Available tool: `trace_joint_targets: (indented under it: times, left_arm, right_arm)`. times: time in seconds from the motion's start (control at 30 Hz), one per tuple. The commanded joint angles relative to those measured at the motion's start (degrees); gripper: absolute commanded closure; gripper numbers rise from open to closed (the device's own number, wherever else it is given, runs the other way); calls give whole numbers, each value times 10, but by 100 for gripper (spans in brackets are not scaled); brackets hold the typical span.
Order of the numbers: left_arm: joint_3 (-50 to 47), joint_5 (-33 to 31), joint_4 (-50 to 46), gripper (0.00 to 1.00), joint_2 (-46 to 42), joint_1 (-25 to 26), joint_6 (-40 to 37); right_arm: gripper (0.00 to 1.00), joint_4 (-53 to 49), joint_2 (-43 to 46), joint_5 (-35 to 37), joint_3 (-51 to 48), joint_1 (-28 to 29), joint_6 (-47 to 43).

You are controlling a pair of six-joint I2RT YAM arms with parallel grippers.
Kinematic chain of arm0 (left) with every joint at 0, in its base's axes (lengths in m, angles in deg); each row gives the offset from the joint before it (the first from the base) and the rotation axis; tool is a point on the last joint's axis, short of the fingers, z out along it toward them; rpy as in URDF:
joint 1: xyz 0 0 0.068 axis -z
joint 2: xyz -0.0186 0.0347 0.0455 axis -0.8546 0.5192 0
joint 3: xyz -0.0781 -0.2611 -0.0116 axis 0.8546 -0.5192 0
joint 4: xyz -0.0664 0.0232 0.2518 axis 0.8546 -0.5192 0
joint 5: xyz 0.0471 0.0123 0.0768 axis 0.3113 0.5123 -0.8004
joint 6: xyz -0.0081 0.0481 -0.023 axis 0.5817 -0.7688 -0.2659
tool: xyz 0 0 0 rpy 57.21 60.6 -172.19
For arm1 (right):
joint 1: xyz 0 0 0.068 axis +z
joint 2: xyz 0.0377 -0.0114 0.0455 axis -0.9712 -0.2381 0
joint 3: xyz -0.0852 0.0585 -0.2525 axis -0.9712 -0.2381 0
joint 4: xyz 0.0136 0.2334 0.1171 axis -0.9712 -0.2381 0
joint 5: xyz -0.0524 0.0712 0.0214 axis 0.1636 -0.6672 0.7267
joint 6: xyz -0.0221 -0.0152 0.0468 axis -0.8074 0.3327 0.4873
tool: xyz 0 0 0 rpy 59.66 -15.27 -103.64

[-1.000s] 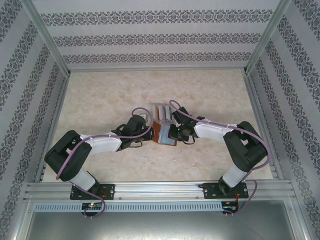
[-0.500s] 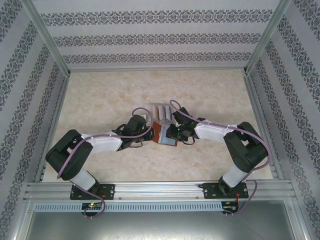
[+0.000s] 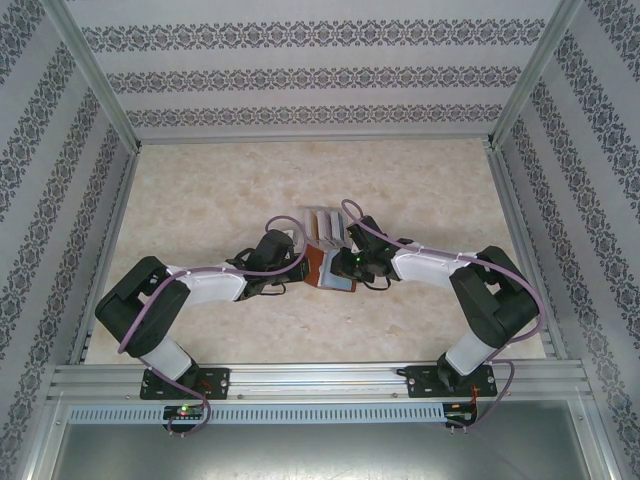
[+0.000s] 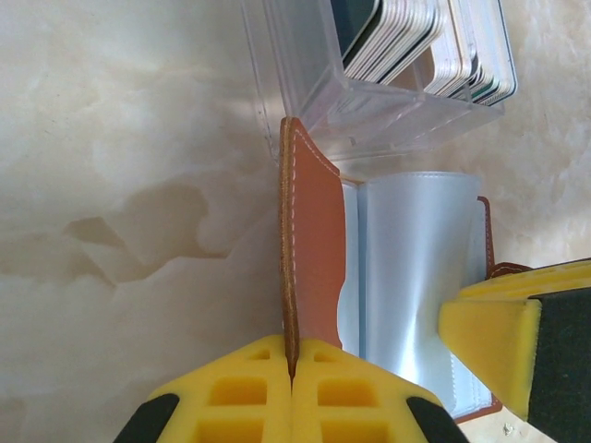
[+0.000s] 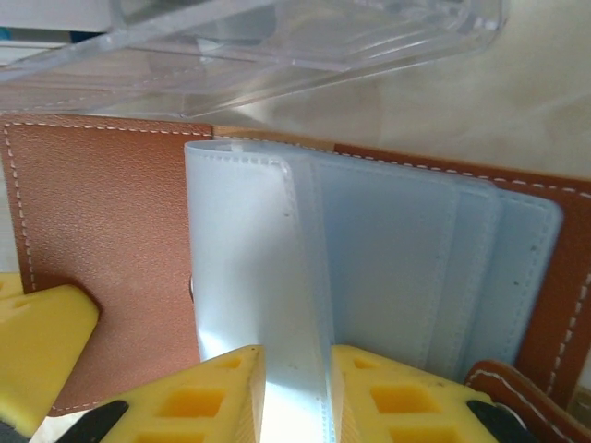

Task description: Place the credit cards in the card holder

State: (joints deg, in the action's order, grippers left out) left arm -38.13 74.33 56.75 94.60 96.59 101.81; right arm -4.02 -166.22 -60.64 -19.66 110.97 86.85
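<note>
The card holder (image 3: 322, 268), brown leather with clear plastic sleeves (image 4: 416, 258), lies open at the table's middle between both arms. My left gripper (image 3: 303, 270) is shut on the edge of its upturned brown cover (image 4: 314, 240), the yellow fingertips (image 4: 292, 369) pinching the leather. My right gripper (image 3: 343, 268) stands slightly open around a raised leaf of the sleeves (image 5: 249, 258), its jaws (image 5: 297, 388) parted either side. Several credit cards (image 4: 406, 37) stand on edge in a clear box (image 4: 369, 120) just beyond the holder.
The clear box (image 3: 322, 224) touches the holder's far edge. My right gripper's yellow finger (image 4: 489, 341) shows over the sleeves in the left wrist view. Patterned walls and metal rails (image 3: 110, 220) enclose the marble table.
The right gripper's jaws have parted a little around the sleeves. Both arms have shifted only slightly; the left grip on the cover is unchanged.
</note>
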Motion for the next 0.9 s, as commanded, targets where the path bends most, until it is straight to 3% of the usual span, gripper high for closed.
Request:
trace_joint_targets:
  times: [0.0, 0.57, 0.87]
  left_arm:
    - [10, 11, 0, 100, 12, 2, 8]
    - [11, 14, 0, 100, 21, -3, 14]
    - [10, 20, 4, 100, 26, -8, 16]
  right_arm:
    - [69, 14, 10, -11, -8, 2, 4]
    - [64, 41, 14, -24, -12, 1, 9]
    - [55, 63, 33, -29, -23, -2, 13]
